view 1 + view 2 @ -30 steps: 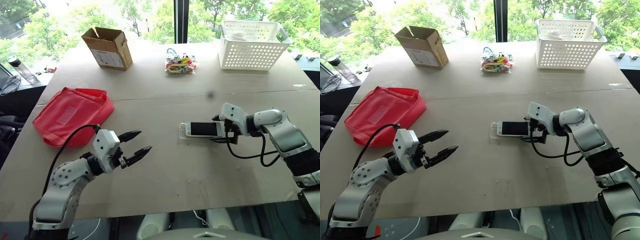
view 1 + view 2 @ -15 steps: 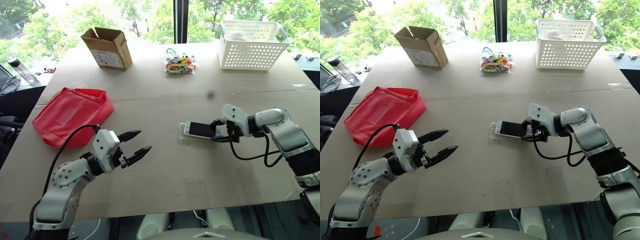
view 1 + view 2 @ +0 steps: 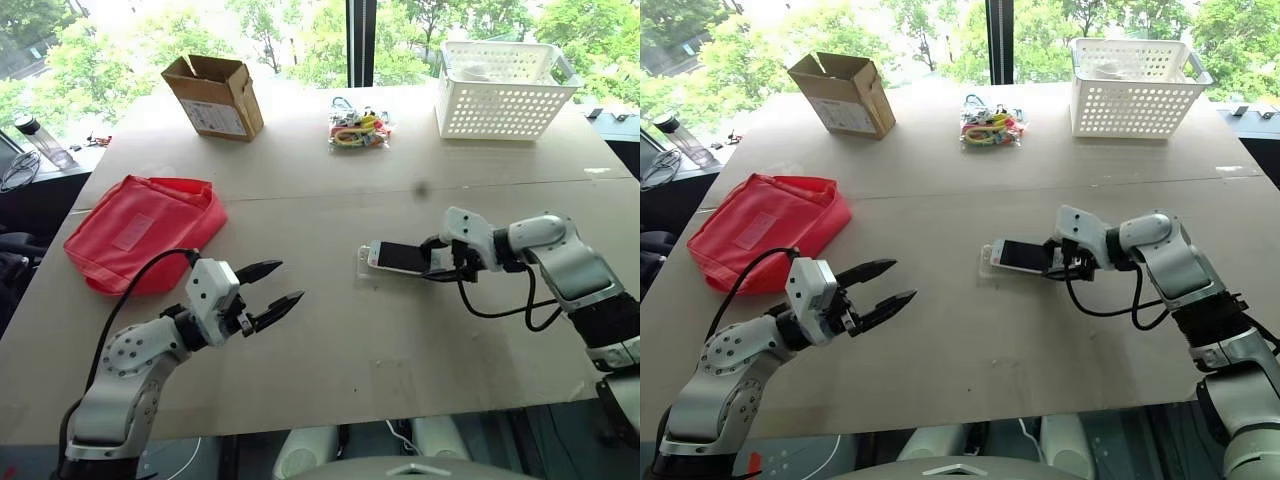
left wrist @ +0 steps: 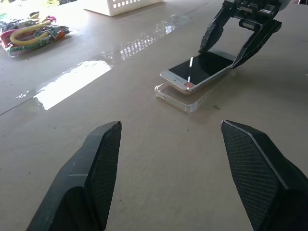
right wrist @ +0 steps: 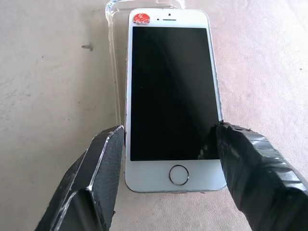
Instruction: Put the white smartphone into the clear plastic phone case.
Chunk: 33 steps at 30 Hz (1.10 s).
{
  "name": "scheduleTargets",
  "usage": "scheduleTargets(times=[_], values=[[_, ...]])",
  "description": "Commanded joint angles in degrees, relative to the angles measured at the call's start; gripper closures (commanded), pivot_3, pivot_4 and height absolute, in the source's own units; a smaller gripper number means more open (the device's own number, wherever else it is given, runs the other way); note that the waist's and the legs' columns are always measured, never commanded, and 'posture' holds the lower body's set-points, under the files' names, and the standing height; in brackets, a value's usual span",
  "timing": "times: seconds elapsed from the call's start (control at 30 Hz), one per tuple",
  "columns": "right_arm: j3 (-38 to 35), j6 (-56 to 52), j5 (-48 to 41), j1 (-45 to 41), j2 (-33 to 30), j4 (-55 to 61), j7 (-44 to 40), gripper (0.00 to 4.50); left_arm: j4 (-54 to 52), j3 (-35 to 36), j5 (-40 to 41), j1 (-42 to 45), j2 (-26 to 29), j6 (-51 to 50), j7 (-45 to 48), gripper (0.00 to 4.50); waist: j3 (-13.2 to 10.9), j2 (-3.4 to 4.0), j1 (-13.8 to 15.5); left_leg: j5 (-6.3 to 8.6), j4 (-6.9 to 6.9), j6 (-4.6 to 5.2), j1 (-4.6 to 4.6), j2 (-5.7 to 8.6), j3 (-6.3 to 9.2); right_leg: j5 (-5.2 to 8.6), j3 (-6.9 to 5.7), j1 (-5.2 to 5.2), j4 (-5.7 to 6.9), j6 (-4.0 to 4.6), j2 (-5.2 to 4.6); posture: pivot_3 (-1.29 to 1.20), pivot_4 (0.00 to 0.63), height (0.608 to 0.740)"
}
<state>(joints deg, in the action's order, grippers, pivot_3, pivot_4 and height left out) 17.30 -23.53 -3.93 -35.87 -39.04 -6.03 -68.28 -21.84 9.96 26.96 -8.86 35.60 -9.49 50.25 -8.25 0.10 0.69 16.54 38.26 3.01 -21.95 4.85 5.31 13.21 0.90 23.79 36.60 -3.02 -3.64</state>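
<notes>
Resting tilted on the clear plastic phone case (image 4: 190, 99) right of frame centre, the white black-screened smartphone (image 5: 174, 96), pinched by the right gripper (image 5: 168, 159), remains unseated while the left gripper (image 3: 268, 293) gapes empty.

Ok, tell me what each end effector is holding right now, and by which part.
The right end effector grips the white smartphone by its long side edges near the home-button end. The left end effector holds nothing.
</notes>
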Motion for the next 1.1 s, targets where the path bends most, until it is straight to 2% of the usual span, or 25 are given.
scheduleTargets(times=[0.03,0.07,0.47,0.5,0.53,0.57,0.6,0.7,1.1], values=[[-0.4,0.6,0.6,-1.6,0.2,-0.3,0.6,0.51,-1.7,0.7,0.6,0.0,0.1,1.0,0.3,1.13,0.0,0.0,0.0,0.0,0.0,0.0,0.0,0.0,0.0,0.0,0.0,0.0,0.0,0.0,0.0,0.0,0.15,0.733],[-0.4,0.8,0.9,-1.7,0.4,-0.4,1.0,0.1,-1.8,0.8,0.9,0.0,0.1,0.9,0.5,1.13,0.0,0.0,0.0,0.0,0.0,0.0,-0.01,0.0,0.0,0.0,0.0,0.0,0.0,0.0,0.0,0.0,0.15,0.733],[-0.2,0.5,0.9,-2.5,1.2,-1.8,-0.2,0.1,-3.0,2.9,7.4,-0.1,2.4,-2.0,4.9,1.13,0.0,0.0,0.0,0.0,0.0,0.0,-0.01,0.0,0.0,0.0,0.0,0.01,0.0,0.0,0.0,0.0,0.15,0.733],[-0.2,0.4,0.9,-2.5,1.2,-1.8,-0.3,0.6,-3.1,3.0,7.7,-0.1,2.6,-2.2,5.3,1.13,0.0,0.0,0.0,0.0,0.0,0.0,-0.01,0.0,0.0,0.0,0.0,0.01,0.0,0.0,0.0,0.0,0.15,0.733],[-0.2,0.4,0.9,-2.5,1.2,-1.9,-0.4,0.85,-3.0,3.1,7.6,0.0,2.7,-2.1,5.4,1.13,0.0,0.0,0.0,0.0,0.0,0.0,-0.01,0.0,0.0,0.0,0.0,0.01,0.0,0.0,0.0,0.0,0.15,0.733],[-0.1,0.4,0.9,-2.6,1.2,-1.9,-0.5,1.37,-3.0,3.2,7.8,0.0,2.9,-2.1,5.4,1.13,0.0,0.0,0.0,0.0,0.0,0.0,-0.01,0.0,0.0,0.0,0.0,0.01,0.0,0.0,0.0,0.0,0.15,0.733],[-0.1,0.4,0.9,-2.6,1.2,-1.9,-0.7,1.78,-3.0,3.3,8.5,0.0,3.1,-2.7,5.8,0.9,0.0,0.0,0.0,0.0,0.0,0.0,0.0,0.0,0.0,0.0,0.0,0.0,0.0,0.0,0.0,0.0,0.15,0.733],[-0.1,0.5,0.8,-2.5,1.0,-1.9,-1.2,1.84,-3.3,3.6,9.2,0.0,3.6,-3.2,6.2,0.02,0.0,0.0,0.0,0.0,0.0,0.0,0.0,0.0,0.0,0.0,0.0,0.0,0.0,0.0,0.0,0.0,0.15,0.733],[-1.0,0.1,-1.0,-1.9,0.4,0.9,-3.0,1.84,-3.6,3.8,9.1,1.9,3.0,-4.0,4.1,0.0,0.0,0.01,0.0,0.0,0.01,0.0,-0.01,0.0,0.0,0.0,0.0,0.01,0.0,0.0,0.01,0.0,0.15,0.733]])
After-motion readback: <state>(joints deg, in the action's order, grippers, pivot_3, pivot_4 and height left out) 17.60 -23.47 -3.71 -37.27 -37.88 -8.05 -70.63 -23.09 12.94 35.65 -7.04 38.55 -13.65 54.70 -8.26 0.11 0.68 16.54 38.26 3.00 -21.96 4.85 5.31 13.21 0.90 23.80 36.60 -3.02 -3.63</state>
